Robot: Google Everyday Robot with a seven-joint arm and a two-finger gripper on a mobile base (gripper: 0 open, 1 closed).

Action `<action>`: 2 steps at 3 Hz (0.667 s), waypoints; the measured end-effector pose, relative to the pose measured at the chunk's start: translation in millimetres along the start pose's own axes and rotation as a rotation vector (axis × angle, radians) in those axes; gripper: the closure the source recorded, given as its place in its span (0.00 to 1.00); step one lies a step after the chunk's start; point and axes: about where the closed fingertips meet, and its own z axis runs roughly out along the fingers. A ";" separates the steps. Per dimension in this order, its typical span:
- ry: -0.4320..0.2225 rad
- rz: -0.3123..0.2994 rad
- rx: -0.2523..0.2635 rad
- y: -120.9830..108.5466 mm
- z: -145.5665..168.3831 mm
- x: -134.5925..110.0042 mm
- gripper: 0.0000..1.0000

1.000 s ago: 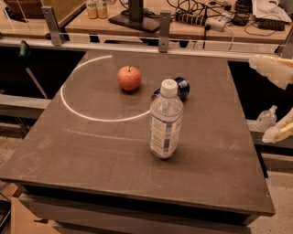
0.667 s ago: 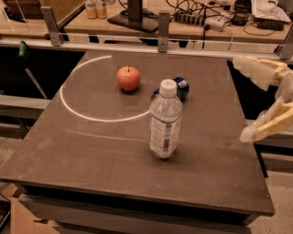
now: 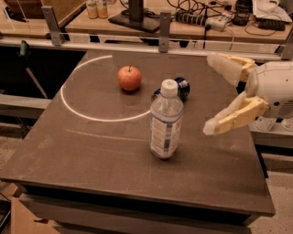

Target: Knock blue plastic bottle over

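The blue plastic bottle (image 3: pixel 165 122) stands upright near the middle of the dark table (image 3: pixel 91 151). It is clear, with a white cap and a white-and-blue label. My gripper (image 3: pixel 214 94) is to the right of the bottle, over the table's right side, about level with the bottle's upper half. Its two cream fingers are spread wide apart, open and empty, pointing left toward the bottle. There is a gap between the fingertips (image 3: pixel 211 128) and the bottle.
A red apple (image 3: pixel 129 78) sits behind the bottle to the left. A small dark blue can (image 3: pixel 181 88) lies just behind the bottle. A white arc is marked on the table. A bench with cables and bottles (image 3: pixel 97 8) runs along the back.
My gripper has moved left from the table's right edge in over the table, closer to the bottle. The bottle, apple and can have not moved.
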 end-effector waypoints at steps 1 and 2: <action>-0.002 0.010 -0.026 5.1 16.5 4.2 0.00; -0.013 0.051 -0.061 19.5 33.8 10.2 0.00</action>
